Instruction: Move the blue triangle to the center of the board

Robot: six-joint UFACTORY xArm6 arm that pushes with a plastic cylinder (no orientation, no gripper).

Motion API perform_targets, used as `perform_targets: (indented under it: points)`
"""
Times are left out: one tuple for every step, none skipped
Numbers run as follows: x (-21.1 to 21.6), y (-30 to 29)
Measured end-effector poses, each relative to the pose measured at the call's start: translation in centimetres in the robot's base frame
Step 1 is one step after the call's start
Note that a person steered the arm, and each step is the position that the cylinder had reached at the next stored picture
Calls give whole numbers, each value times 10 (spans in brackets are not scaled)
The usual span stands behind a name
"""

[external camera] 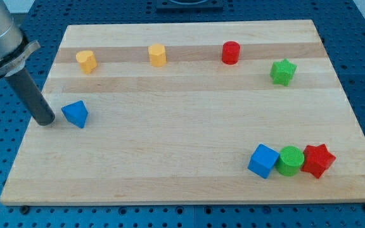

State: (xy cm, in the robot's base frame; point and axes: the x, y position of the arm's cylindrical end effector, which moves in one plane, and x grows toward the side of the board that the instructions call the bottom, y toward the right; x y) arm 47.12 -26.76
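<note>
The blue triangle lies near the board's left edge, about mid-height in the view. My tip rests on the wooden board just to the left of the blue triangle, a small gap apart from it. The rod rises from the tip toward the view's top left.
Two yellow blocks and a red cylinder stand along the top. A green star is at the upper right. A blue cube, a green cylinder and a red star sit together at the lower right.
</note>
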Motion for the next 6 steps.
perform_targets:
  points:
    - [-18, 25]
    - [-20, 86]
    - [-19, 98]
    - [-16, 39]
    - [11, 9]
    - [19, 54]
